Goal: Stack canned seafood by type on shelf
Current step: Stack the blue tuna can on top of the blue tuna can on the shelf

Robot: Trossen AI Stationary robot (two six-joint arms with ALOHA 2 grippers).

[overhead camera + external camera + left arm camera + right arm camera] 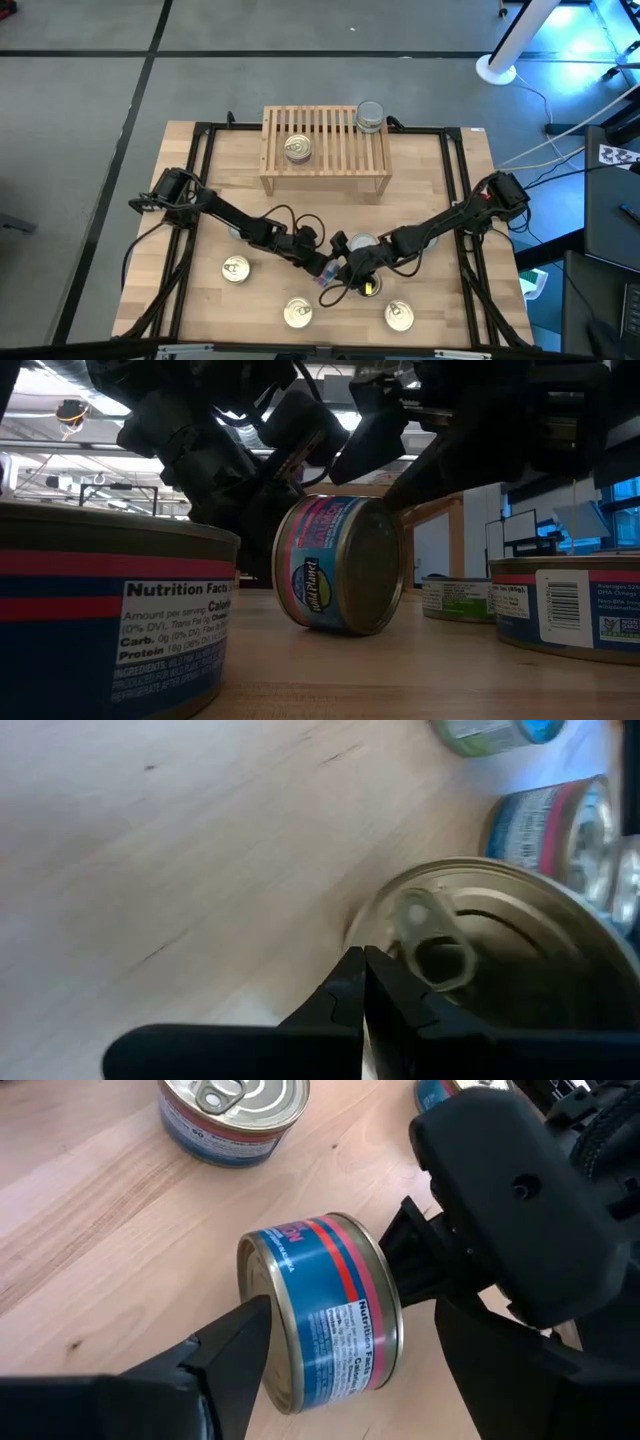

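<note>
A blue-and-pink tin (320, 1315) lies tipped on its side on the surface (440, 180), at about 6 o'clock from the shelf (325, 150), where the two arms meet. The right tool (352, 281) is spread wide around it, one finger at the rim and one past the far end, though no firm grip is seen. The left tool (362, 992) is pinched fully closed with nothing between its fingers and is pressed against the tin's gold pull-tab end.

The step in hand is judged to be righting or securing this tipped tin. It would be done well if the round wall were prevented from rolling: the closed left tool could be kept as a stop while the right fingers are closed squarely across the tin's flat ends, and only then lifted.

Two tins are already on the shelf: a gold-lidded one (298, 149) at 9 o'clock on the slats and a silver-lidded one (369, 116) at the 1 o'clock corner, so types are being kept apart. Three more gold-lidded tins (236, 269) lie at 7, 6 and 5 o'clock on the surface, near the arms; another tin sits partly hidden under the right arm. The crossing arms themselves and these near tins are the likeliest things to be knocked.
</note>
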